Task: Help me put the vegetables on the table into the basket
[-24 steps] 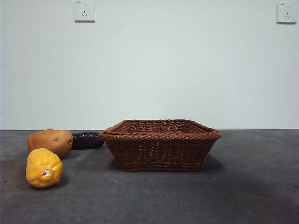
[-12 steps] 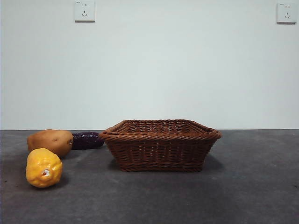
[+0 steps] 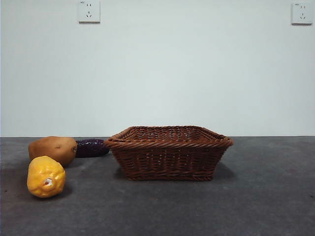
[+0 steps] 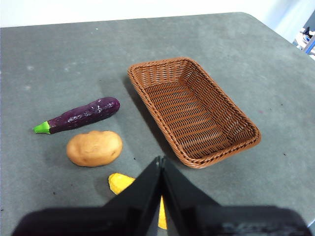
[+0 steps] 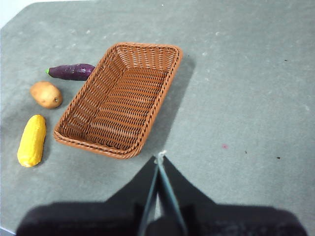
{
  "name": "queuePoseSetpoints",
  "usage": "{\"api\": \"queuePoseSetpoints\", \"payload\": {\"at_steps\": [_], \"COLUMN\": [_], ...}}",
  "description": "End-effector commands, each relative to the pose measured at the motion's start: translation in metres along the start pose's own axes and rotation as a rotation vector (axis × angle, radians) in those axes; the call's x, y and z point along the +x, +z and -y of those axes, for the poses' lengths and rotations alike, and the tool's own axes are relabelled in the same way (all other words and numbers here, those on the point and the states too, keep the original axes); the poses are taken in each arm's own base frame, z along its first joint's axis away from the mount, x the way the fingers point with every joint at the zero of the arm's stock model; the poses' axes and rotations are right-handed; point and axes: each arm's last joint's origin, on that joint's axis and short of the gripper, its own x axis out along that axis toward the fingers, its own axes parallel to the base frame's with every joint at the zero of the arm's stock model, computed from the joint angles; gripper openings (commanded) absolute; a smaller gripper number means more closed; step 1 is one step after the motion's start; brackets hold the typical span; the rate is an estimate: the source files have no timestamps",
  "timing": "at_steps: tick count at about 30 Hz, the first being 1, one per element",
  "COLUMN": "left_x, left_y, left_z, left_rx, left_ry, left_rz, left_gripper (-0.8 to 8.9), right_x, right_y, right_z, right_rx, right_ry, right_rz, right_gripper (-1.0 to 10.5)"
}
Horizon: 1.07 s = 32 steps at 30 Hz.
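The empty brown wicker basket (image 3: 169, 151) stands mid-table; it also shows in the left wrist view (image 4: 193, 109) and the right wrist view (image 5: 118, 99). To its left lie the tan potato (image 3: 53, 149), the bumpy yellow vegetable (image 3: 46, 176) nearest the front, and the purple eggplant (image 3: 91, 147) behind. The wrist views show the potato (image 4: 94, 148) (image 5: 46, 94), the eggplant (image 4: 80, 114) (image 5: 72, 71) and the yellow vegetable (image 4: 122, 184) (image 5: 32, 140). My left gripper (image 4: 161, 164) is shut and empty, high above the yellow vegetable. My right gripper (image 5: 159, 160) is shut and empty, high above the table right of the basket.
The dark grey table (image 3: 266, 196) ends at a white wall with two sockets (image 3: 89, 11) (image 3: 301, 13). Neither arm shows in the front view.
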Motion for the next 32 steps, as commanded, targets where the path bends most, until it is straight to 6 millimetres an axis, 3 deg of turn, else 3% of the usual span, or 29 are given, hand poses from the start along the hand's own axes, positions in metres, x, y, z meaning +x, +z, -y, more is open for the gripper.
{"api": "queuePoseSetpoints", "payload": {"at_steps": [1, 2, 3, 4, 6, 7, 15, 21, 25, 32], "left_x": [0.001, 0.001, 0.001, 0.001, 0.001, 0.002, 0.012, 0.014, 0.016, 0.022], "left_y": [0.000, 0.001, 0.001, 0.002, 0.002, 0.002, 0.003, 0.017, 0.023, 0.022], "left_z": [0.000, 0.000, 0.000, 0.000, 0.000, 0.000, -0.006, -0.008, -0.009, -0.011], "left_rx": [0.017, 0.017, 0.018, 0.019, 0.018, 0.016, -0.015, -0.018, -0.029, -0.048], "left_ry": [-0.007, -0.007, -0.007, -0.007, -0.006, -0.006, -0.009, -0.009, -0.014, -0.026], "left_rz": [0.000, 0.000, 0.002, 0.003, 0.002, -0.001, -0.041, -0.044, -0.051, -0.086], "left_gripper": [0.01, 0.14, 0.93, 2.58, 6.76, 7.34, 7.31, 7.30, 7.27, 7.27], "right_x": [0.001, 0.002, 0.003, 0.003, 0.003, 0.003, 0.006, 0.037, 0.081, 0.192], "right_y": [0.002, 0.002, 0.002, 0.003, 0.003, 0.003, 0.004, 0.023, 0.051, 0.095], "right_z": [0.000, 0.000, 0.000, 0.000, -0.001, -0.001, 0.000, 0.011, 0.019, 0.020], "right_rx": [-0.011, -0.010, -0.010, -0.012, -0.011, -0.009, -0.001, 0.041, 0.057, 0.044], "right_ry": [0.029, 0.042, 0.051, 0.063, 0.080, 0.080, 0.083, 0.158, 0.207, 0.187], "right_rz": [-0.004, -0.004, -0.004, -0.001, 0.002, 0.002, -0.009, -0.010, -0.059, -0.270], "right_gripper": [0.0, 0.1, 0.7, 1.8, 4.4, 5.4, 5.8, 5.7, 5.7, 5.7]}}
